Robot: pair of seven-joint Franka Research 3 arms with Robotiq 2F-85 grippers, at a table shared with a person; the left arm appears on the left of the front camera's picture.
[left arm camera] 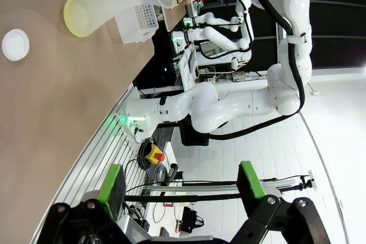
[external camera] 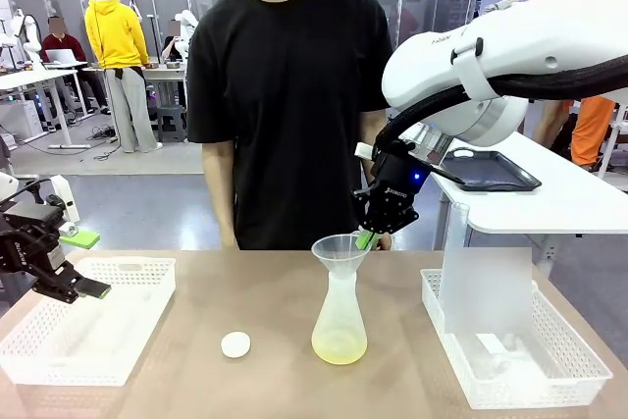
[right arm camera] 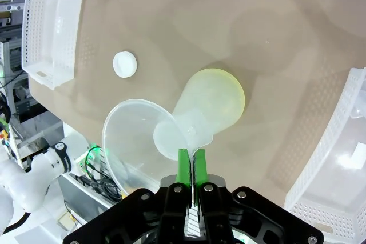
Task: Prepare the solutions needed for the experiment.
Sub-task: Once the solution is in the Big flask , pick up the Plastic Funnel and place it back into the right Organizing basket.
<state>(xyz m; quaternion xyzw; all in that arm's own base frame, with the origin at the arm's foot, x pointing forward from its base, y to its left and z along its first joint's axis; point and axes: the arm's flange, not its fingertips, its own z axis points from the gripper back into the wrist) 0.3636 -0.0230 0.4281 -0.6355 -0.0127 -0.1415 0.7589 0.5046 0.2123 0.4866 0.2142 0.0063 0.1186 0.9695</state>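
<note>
Right claw (right arm camera: 191,156) seemingly pinching funnel (right arm camera: 134,138) on flask (external camera: 340,306), yellow solutions (external camera: 340,346) inside, left claw (left arm camera: 182,186) open

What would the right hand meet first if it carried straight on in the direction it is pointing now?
The right hand, shut on the funnel rim, points down at the flask; it would likely meet the flask's neck or shoulder first, though depth is hard to judge.

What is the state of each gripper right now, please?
Left gripper: open, holding nothing.
Right gripper: closed on the rim of the funnel that sits in the neck of the flask.
</note>
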